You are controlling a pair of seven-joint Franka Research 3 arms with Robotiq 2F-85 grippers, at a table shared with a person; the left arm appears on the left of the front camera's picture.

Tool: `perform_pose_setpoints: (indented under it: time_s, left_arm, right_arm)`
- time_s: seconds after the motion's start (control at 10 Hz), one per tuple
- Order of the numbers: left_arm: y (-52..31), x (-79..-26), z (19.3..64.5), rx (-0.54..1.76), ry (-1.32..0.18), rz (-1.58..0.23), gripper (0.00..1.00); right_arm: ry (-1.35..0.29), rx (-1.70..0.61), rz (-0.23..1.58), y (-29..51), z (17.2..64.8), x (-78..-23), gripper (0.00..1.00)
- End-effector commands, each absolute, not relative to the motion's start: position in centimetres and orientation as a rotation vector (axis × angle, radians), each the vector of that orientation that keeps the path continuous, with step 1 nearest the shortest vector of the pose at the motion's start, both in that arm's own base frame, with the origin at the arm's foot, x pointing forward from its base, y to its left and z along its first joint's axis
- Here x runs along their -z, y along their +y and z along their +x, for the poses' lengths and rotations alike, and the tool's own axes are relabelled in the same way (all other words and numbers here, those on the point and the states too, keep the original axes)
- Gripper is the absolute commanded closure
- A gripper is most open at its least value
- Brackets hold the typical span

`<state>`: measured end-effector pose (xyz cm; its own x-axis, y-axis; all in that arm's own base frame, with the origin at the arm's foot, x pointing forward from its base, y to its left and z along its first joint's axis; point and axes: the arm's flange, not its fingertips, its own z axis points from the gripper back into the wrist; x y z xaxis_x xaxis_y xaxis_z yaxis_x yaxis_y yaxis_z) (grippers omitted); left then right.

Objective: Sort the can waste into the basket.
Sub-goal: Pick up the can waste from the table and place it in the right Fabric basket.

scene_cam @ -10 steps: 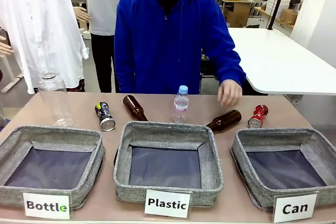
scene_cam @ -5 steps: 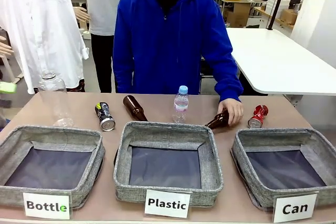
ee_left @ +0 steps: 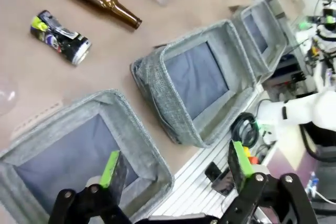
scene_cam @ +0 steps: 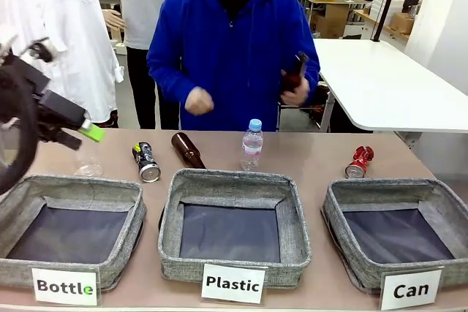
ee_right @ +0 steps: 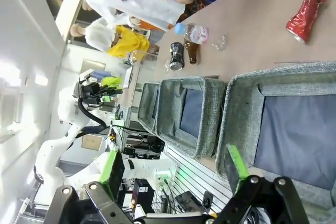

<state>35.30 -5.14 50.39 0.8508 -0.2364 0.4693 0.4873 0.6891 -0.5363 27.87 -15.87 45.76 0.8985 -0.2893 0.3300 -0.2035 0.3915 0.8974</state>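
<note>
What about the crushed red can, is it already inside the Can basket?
No, the crushed red can lies on the table beyond the Can basket's far rim.

red-silver crushed can, black can, grey basket, brown bottle.

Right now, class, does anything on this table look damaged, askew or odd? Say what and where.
The red can is crushed and lies just beyond the Can basket's far rim. The black can and a brown glass bottle lie on their sides, while the small water bottle stands upright.
</note>
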Motion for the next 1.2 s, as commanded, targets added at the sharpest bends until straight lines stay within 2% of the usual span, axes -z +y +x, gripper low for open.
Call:
perform_pose_setpoints:
  time_s: [0.0, 0.1, 0.5, 0.6, 0.8, 1.1]
  left_arm:
    - [-6.9, -50.5, 35.4, 0.439, -0.370, -0.665, 0.00]
    - [-8.1, -50.1, 36.4, 0.409, -0.386, -0.580, 0.00]
    - [-12.6, -50.2, 44.4, 0.329, -0.292, -0.502, 0.00]
    - [-9.8, -51.1, 43.6, 0.375, -0.260, -0.584, 0.00]
    - [1.4, -53.7, 38.5, 0.522, -0.216, -0.804, 0.00]
    - [18.9, -55.0, 29.0, 0.436, -0.418, -1.082, 0.00]
  right_arm:
    - [-0.507, 0.036, 1.192, -16.1, 28.2, -46.0, 0.00]
    - [-0.507, 0.036, 1.192, -16.1, 28.2, -46.0, 0.00]
    - [-0.507, 0.036, 1.192, -16.1, 28.2, -46.0, 0.00]
    - [-0.507, 0.036, 1.192, -16.1, 28.2, -46.0, 0.00]
    - [-0.507, 0.036, 1.192, -16.1, 28.2, -46.0, 0.00]
    - [-0.507, 0.036, 1.192, -16.1, 28.2, -46.0, 0.00]
